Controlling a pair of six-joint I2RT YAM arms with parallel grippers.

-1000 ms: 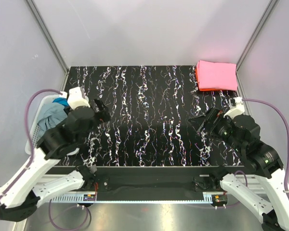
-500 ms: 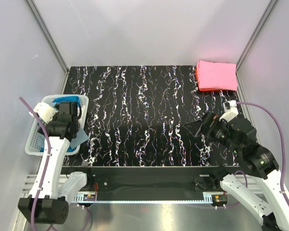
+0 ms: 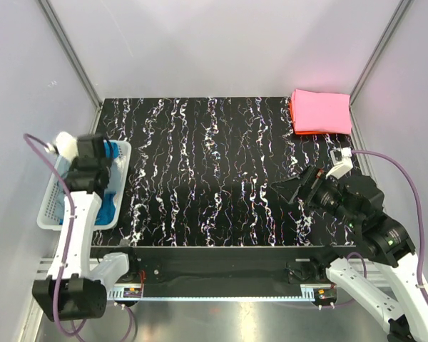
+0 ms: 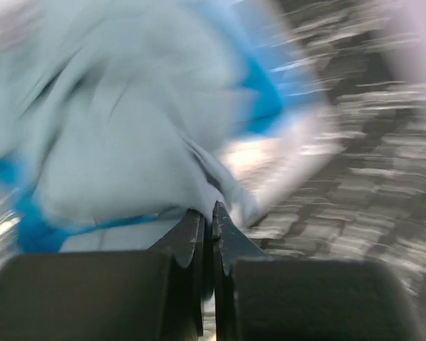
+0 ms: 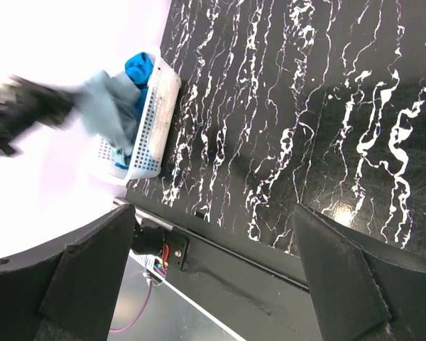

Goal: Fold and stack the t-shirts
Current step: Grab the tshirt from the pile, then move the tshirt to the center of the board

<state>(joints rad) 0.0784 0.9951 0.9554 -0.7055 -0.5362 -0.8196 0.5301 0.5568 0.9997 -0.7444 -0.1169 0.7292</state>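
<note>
Okay, we've got left gripper pinched shut, seemingly on the grey-blue t-shirt over the basket; right gripper gaping wide

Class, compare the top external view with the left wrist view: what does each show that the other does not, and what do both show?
Only the top external view: the folded pink t-shirt at the far right corner and the open right gripper. Only the left wrist view: the left gripper shut on the grey-blue t-shirt. Both: bright blue cloth and the black marbled table.
</note>
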